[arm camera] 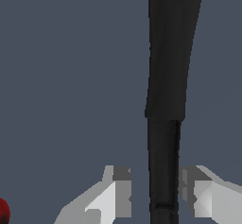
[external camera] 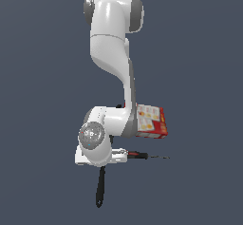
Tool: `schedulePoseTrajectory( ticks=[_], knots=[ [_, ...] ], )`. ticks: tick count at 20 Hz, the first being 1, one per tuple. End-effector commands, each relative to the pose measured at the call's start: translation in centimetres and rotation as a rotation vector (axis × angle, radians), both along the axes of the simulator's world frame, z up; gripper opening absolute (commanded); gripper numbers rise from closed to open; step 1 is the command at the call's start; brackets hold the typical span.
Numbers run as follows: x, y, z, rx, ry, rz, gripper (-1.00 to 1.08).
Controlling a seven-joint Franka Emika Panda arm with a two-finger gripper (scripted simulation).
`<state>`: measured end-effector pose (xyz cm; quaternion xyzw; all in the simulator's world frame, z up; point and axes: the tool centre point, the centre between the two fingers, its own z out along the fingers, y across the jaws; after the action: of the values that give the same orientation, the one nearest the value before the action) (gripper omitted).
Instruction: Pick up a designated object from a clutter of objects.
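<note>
1. Exterior view: the arm is folded low over the worktop (external camera: 38,124), and the pincer itself is hidden under the white wrist housing, so its state cannot be told from this view.
2. Exterior view: the black spatula (external camera: 100,187) is seen sticking out from below the wrist housing toward the lower edge of the picture; only the handle end is shown, the head is hidden.
3. Exterior view: the red-handled screwdriver (external camera: 142,156) is seen just beside the spatula's covered end, on the exterior view's right, its thin shaft pointing away.
4. Exterior view: the red box (external camera: 153,121) is placed beyond the screwdriver, farther from the spatula, partly covered by the forearm. No clamp or whitish item can be made out.
5. Wrist view: the pincer (arm camera: 156,190) is shown released, one finger on each side of the spatula (arm camera: 168,76). Narrow gaps are seen between pads and handle; no contact is shown.
6. Wrist view: a red blob at the picture's edge, well apart from the spatula, is probably the screwdriver handle.
7. Progress, judged: the approach and straddle appear done; closing on the handle and lifting are left. The spatula is judged to lie on the worktop, not yet picked up.
</note>
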<state>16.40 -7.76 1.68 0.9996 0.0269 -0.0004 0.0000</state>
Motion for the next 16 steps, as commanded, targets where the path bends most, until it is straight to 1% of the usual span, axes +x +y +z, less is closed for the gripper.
schedulePoseTrajectory(
  ticks=[1, 11, 16],
  knots=[
    [0.04, 0.02, 0.02, 0.000, -0.001, 0.000, -1.00],
    [-0.01, -0.04, 0.07, 0.000, 0.000, 0.000, -1.00],
    [-0.45, -0.27, 0.66, 0.000, 0.000, 0.000, -1.00]
  ],
)
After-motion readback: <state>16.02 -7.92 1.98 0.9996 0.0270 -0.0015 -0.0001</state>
